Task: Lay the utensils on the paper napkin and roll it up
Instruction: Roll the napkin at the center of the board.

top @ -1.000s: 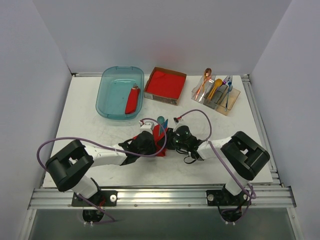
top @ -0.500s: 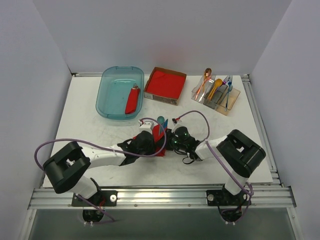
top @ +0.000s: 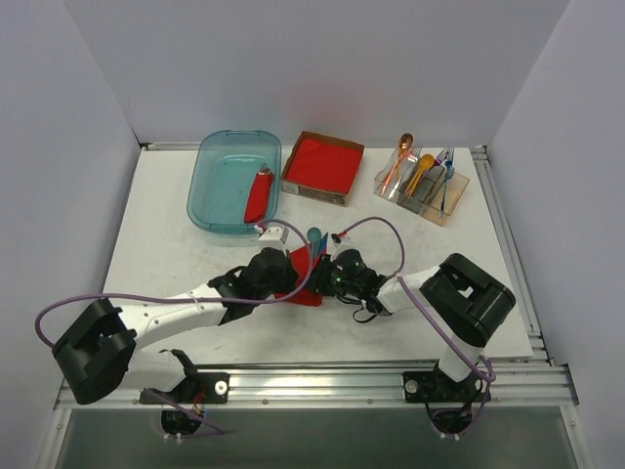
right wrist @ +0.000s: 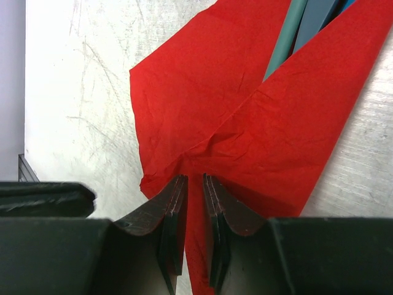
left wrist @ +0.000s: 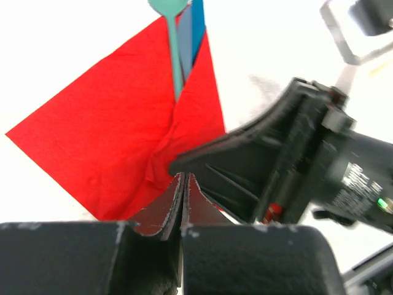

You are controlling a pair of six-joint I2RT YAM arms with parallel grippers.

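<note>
The paper napkin (top: 296,277) lies creased at mid-table between my two grippers, one flap folded over the utensils. The teal spoon (top: 314,235) and the blue piece (top: 322,242) stick out of its far end. In the left wrist view the napkin (left wrist: 116,129) covers only the lower ends of the spoon's handle (left wrist: 176,58) and the blue piece (left wrist: 198,24). My left gripper (left wrist: 182,177) is shut, its tips raised well above the napkin; I cannot tell whether it pinches paper. My right gripper (right wrist: 194,179) stands a narrow gap open, low over the napkin (right wrist: 245,110), tips at a crease.
A teal bin (top: 202,186) with a rolled red napkin (top: 259,195) stands at the back left. A cardboard box of red napkins (top: 324,164) sits behind the work spot. A clear holder (top: 426,191) with an orange spoon and other cutlery is at the back right.
My left arm has swung out to the left and its gripper has shifted up and left above the napkin. The napkin lies flatter. The right gripper has edged left.
</note>
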